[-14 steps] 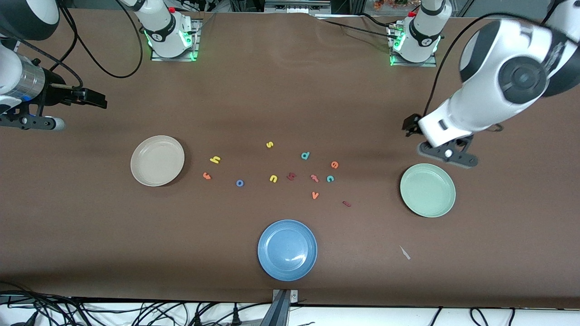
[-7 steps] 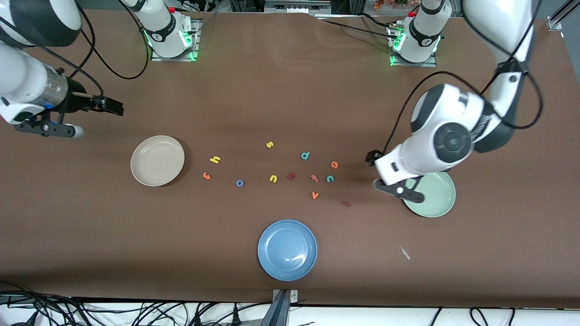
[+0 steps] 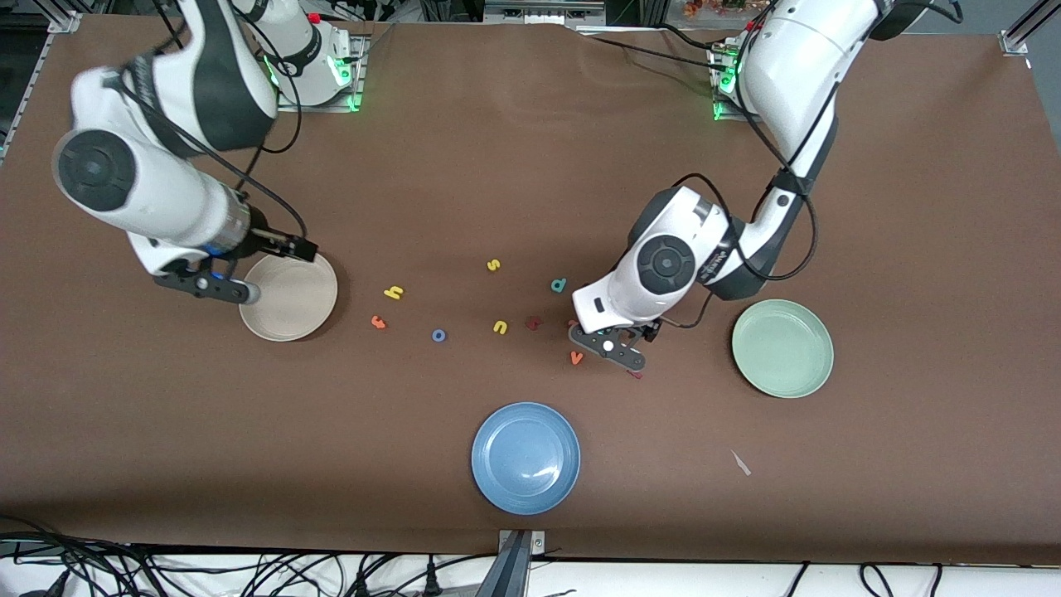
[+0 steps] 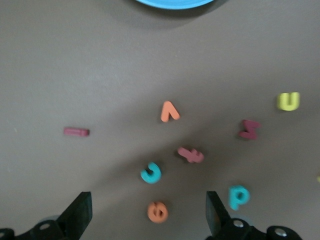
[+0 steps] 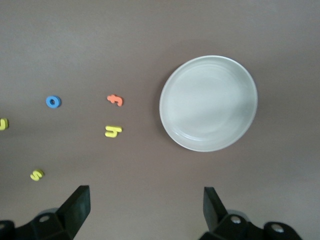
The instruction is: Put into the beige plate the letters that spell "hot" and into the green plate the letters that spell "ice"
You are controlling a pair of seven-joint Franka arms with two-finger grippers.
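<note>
My left gripper (image 4: 148, 216) hangs open over the orange e (image 4: 158, 212), which lies between its fingers. Beside it lie the teal c (image 4: 151, 172) and the dark red i (image 4: 76, 132). The left hand (image 3: 617, 330) hides e and c in the front view. The green plate (image 3: 782, 385) sits toward the left arm's end. My right gripper (image 5: 145, 207) is open over bare table next to the beige plate (image 5: 208, 145) (image 3: 286, 332). The yellow h (image 3: 394, 291), orange f (image 3: 378, 322) and blue o (image 3: 438, 335) lie beside that plate.
A blue plate (image 3: 525, 497) sits nearest the front camera. Other letters lie among the task's: yellow s (image 3: 493, 264), yellow u (image 3: 500, 327), teal d (image 3: 559, 285), a dark red letter (image 3: 533, 322), orange v (image 3: 576, 357), salmon t (image 4: 190, 154).
Both arms have swung in from the table's ends. The left hand went past the green plate to over the letter cluster. The right hand came up to the beige plate. Both stayed open.
</note>
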